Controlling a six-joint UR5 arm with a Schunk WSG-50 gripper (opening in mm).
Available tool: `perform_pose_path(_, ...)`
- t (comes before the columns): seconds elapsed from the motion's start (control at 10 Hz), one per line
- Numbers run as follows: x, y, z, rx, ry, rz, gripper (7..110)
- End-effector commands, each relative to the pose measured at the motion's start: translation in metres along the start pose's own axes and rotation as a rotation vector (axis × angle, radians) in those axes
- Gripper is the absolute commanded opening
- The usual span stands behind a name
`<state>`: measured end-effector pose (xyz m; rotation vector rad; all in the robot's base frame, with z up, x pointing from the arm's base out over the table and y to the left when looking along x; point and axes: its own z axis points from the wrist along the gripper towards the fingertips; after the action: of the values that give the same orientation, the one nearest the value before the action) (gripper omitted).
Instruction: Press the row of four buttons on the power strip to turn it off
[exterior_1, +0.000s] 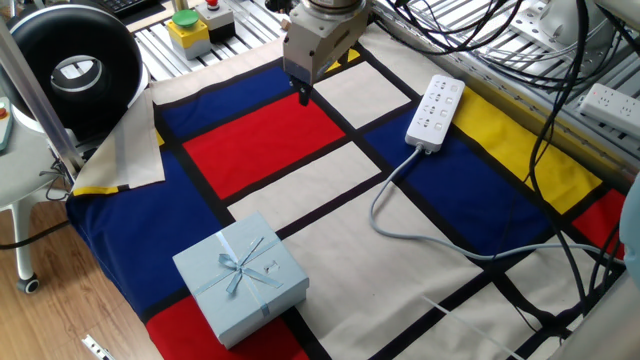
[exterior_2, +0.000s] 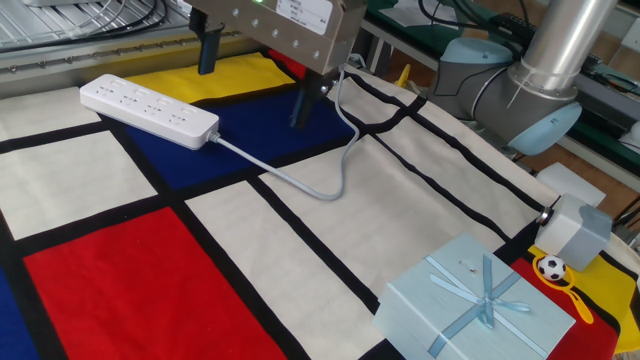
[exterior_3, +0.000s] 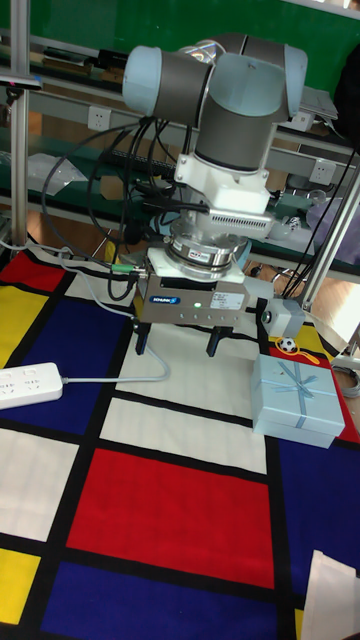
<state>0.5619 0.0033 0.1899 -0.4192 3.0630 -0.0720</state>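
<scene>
Two fingers of the gripper (exterior_2: 257, 75) standing wide apart, gripping nothing, hanging above the checked cloth (exterior_1: 330, 190). Lying flat on the blue and yellow panels near the cloth's far edge, well apart from the gripper: the power strip (exterior_1: 435, 113), grey cord (exterior_1: 400, 225) trailing. Sitting at the cloth's near corner: pale blue gift box (exterior_1: 240, 276).

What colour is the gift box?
Pale blue gift box with matching ribbon, clearest in one fixed view.
</scene>
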Motion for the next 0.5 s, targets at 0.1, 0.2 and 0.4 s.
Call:
perform_pose_path(0.1, 0.004, 0.015, 0.008, -0.054, 0.026, -0.020, 22)
perform_pose_path(0.2, 0.003, 0.015, 0.006, -0.048, 0.021, -0.015, 22)
perform_pose_path(0.4, 0.001, 0.005, 0.007, 0.000, 0.017, -0.016, 22)
